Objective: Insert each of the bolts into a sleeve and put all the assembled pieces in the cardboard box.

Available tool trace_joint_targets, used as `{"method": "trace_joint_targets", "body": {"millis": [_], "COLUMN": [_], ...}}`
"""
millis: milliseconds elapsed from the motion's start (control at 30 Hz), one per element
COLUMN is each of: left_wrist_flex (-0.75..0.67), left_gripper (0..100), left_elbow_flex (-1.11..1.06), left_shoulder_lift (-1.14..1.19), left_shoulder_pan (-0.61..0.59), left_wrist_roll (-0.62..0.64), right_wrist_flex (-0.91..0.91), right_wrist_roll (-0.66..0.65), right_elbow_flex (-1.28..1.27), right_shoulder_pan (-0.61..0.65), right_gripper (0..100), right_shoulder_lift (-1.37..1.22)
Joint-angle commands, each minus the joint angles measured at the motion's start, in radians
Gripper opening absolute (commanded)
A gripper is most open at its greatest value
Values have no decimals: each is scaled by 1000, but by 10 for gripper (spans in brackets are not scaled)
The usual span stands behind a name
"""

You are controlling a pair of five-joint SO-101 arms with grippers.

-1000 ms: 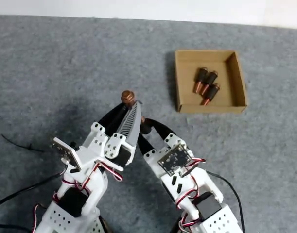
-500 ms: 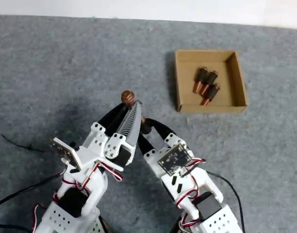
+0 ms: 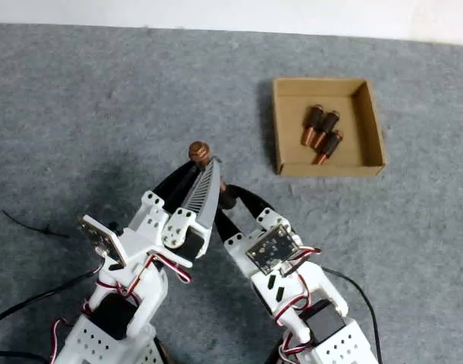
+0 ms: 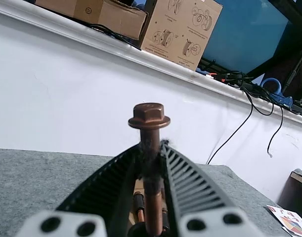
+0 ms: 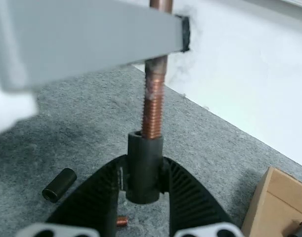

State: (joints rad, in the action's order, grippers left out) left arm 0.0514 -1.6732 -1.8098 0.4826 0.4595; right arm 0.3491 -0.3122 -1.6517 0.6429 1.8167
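My left gripper (image 3: 208,164) is shut on a copper bolt (image 3: 199,151); its hex head (image 4: 149,116) stands up above the fingertips and its shank runs down between them. My right gripper (image 5: 144,170) is shut on an upright black sleeve (image 5: 145,167) just below. The bolt's threaded end (image 5: 153,112) sits in the sleeve's top opening. In the high view the right gripper (image 3: 226,196) is right beside the left one, mid-table. The cardboard box (image 3: 330,170) at the back right holds three assembled pieces (image 3: 322,135).
A loose black sleeve (image 5: 59,184) lies on the grey mat under the grippers, and a loose copper bolt (image 5: 122,221) lies near it. A corner of the box (image 5: 274,195) shows beyond. Black cables trail at the front left (image 3: 26,226). A white wall borders the far edge.
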Motion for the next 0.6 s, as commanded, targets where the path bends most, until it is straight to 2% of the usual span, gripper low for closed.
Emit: {"method": "trace_joint_targets", "body": {"millis": [0,233,400,567], "left_wrist_flex": [5,5,2,2], "left_gripper": [5,5,5,5], "left_elbow_flex": [-22,-21,-18,51], "left_shoulder_lift": [-12,-12,-12,-12], "left_shoulder_pan": [-7,-8,-18,-131], "left_wrist_roll": [9,9,9,9], "right_wrist_flex": [-39,-39,-39,-41], "right_wrist_roll": [9,9,11,11], "right_elbow_flex": [102,96,94,90], "right_shoulder_pan": [-50,-85,-16,-4], "right_gripper": [5,5,5,5], "right_shoulder_lift": [16,16,16,15]}}
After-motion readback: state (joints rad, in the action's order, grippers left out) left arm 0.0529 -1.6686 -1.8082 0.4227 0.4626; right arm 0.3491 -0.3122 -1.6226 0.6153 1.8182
